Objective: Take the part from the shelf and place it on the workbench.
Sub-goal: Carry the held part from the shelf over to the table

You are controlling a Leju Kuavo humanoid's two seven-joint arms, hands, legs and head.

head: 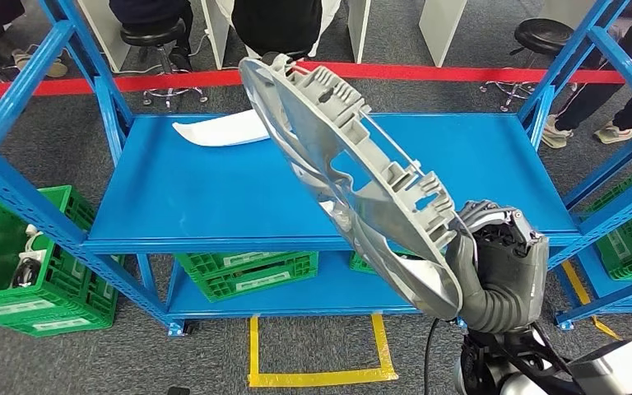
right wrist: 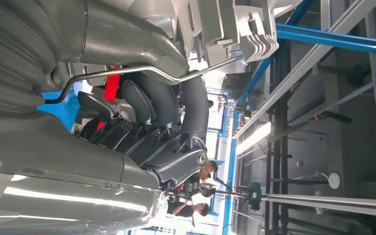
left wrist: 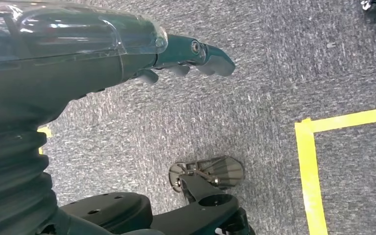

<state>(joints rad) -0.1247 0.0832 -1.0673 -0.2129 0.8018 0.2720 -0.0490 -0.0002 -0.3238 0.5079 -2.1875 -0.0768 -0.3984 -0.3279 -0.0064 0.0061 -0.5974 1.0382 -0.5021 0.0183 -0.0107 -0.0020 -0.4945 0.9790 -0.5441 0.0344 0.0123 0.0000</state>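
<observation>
Head view: right robot hand (head: 494,255) grips the grey round part (head: 354,177) by its lower rim, holding it tilted above the blue shelf (head: 214,189). Left robot hand (left wrist: 191,56) hangs over the carpet floor (left wrist: 254,107), fingers loosely apart, holding nothing.

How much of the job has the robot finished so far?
Done: the big round grey part is off the blue shelf, gripped at its lower rim by the right hand. The left hand holds nothing, over the floor. Left: carrying it to the workbench and setting it down.
</observation>
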